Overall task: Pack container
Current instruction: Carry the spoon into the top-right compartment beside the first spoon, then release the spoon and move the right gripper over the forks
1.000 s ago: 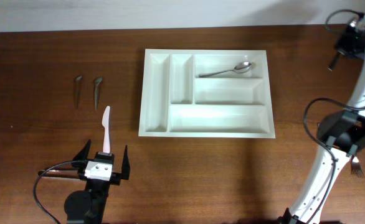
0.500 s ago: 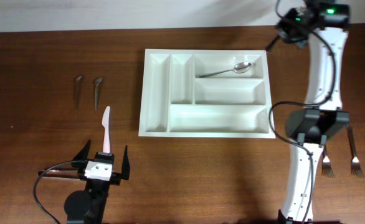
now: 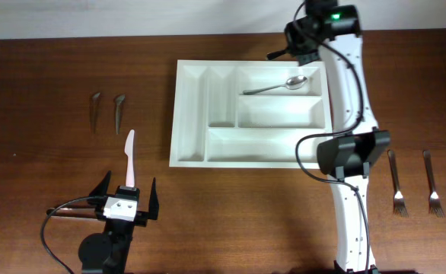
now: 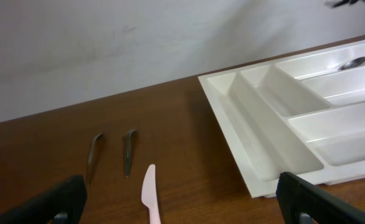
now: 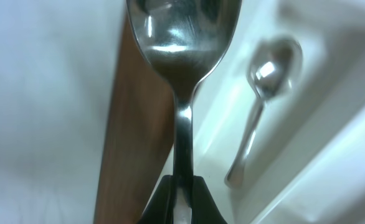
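White container (image 3: 265,144) sits mid-desk, and one metal spoon (image 3: 276,86) is lying in its top long compartment, bowl toward the container's right end. The right gripper (image 5: 181,193) is pinched tight on the handle of a second spoon (image 5: 179,56), bowl pointing away from the fingers. From overhead that arm is up over the container's far right corner, and the wrist cam shows the spoon in the compartment just past the held one.

The left gripper (image 3: 129,184) is spread wide with nothing in it, parked on the near side of the container's left corner. A pale plastic knife (image 3: 130,156) lies just ahead of it. Two small dark utensils (image 3: 95,110) (image 3: 119,110) are off to the container's left, and two forks (image 3: 396,183) (image 3: 432,183) off to its right.

Versus a second ago, the right arm has swung in from well right of the container to that far corner, which uncovered both forks. The left arm, knife and spoon in the compartment haven't budged.
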`<state>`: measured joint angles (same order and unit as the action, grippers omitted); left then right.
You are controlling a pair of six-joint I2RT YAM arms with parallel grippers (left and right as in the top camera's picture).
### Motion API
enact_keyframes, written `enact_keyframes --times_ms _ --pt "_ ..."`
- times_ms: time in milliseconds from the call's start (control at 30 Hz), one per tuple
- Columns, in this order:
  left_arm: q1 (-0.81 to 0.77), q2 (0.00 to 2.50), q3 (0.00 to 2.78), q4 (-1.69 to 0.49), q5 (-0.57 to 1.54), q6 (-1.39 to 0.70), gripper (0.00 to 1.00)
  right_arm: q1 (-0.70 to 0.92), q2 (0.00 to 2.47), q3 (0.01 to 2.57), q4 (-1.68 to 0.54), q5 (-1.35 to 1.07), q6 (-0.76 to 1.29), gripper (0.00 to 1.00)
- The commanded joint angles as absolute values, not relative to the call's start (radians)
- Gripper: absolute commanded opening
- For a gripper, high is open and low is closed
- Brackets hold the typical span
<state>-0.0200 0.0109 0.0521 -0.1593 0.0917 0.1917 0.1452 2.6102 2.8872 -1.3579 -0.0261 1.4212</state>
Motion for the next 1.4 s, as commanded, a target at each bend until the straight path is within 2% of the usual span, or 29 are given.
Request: enact_keyframes --times_ms 0,600,800,967,1133,1233,1367 --pt "-0.015 0.006 0.046 -0.157 0.081 0.200 0.99 0.176 2.592 2.825 -1.354 0.076 1.647 0.04" --pt "-0.015 0.006 0.046 -0.157 0.081 0.200 0.99 0.191 2.593 2.606 -1.228 0.049 1.797 0.06" --pt "-0.015 0.006 0.046 -0.157 0.081 0.200 0.99 0.188 2.593 2.607 -1.157 0.050 1.777 0.56" --pt "-0.015 0.006 0.046 -0.157 0.081 0.200 0.99 0.176 2.592 2.632 -0.995 0.038 1.491 0.87" --pt "-0.015 0.006 0.046 -0.157 0.081 0.200 0.99 0.141 2.583 2.722 -0.979 0.039 1.269 0.96" --pt "-0.015 0.006 0.046 -0.157 0.081 0.200 0.99 0.106 2.568 2.807 -0.997 0.038 1.018 0.98" --pt "-0.015 0.006 0.046 -0.157 0.082 0.200 0.99 0.055 2.524 2.956 -1.160 0.067 0.696 0.99"
